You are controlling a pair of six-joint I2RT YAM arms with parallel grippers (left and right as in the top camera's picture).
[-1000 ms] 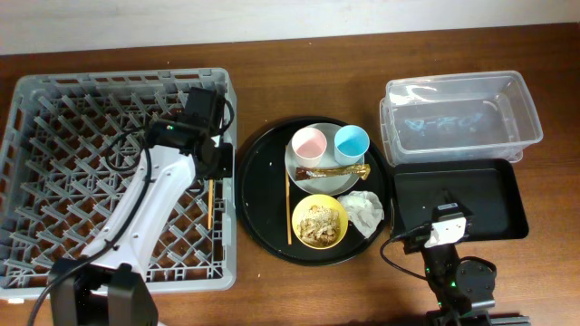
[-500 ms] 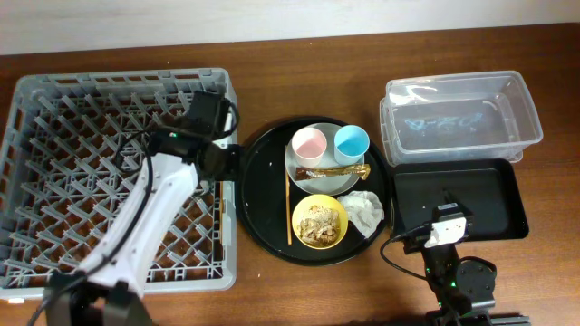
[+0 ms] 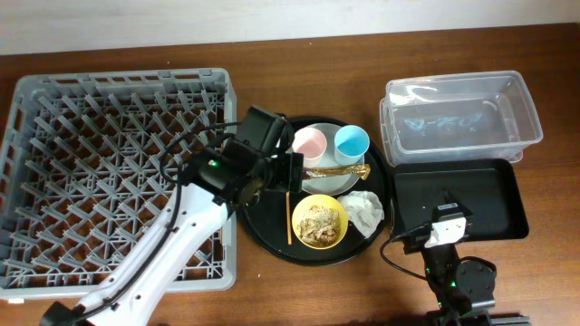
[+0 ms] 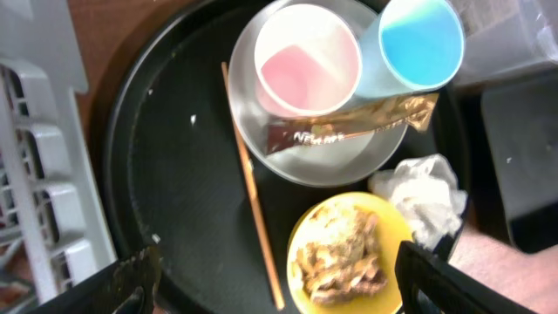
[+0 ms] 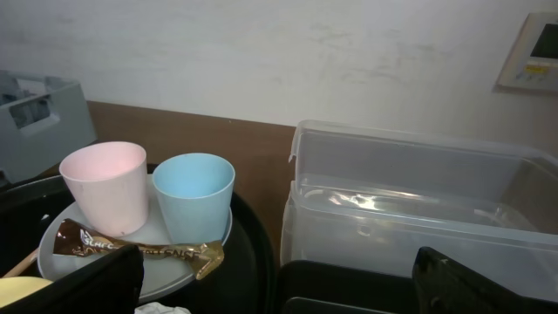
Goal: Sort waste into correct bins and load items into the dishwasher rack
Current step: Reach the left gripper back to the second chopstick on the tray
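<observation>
Around the grey-white plate [image 4: 349, 166]
Pink cup [image 4: 307, 59], blue cup [image 4: 418, 44] upright on it, gold wrapper [image 4: 349, 131] across it; yellow bowl [image 4: 392, 231] of scraps [image 4: 340, 257], napkin [image 4: 423, 196] just beside; chopstick [image 4: 255, 201] toward the grey rack [image 3: 91, 181]; tub [image 3: 530, 113], black tray [image 3: 489, 190] opposite.

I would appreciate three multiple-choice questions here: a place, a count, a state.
1. Where does the snack wrapper lie? A in the clear tub; B in the rack; C on the plate.
2. How many cups stand on the plate? A two; B one; C three.
3. How is the left gripper? A shut on the napkin; B open above the round tray; C shut on the plate.
Answers: 1 C, it lies across the plate. 2 A, a pink cup and a blue cup. 3 B, its fingers stand wide apart.
</observation>
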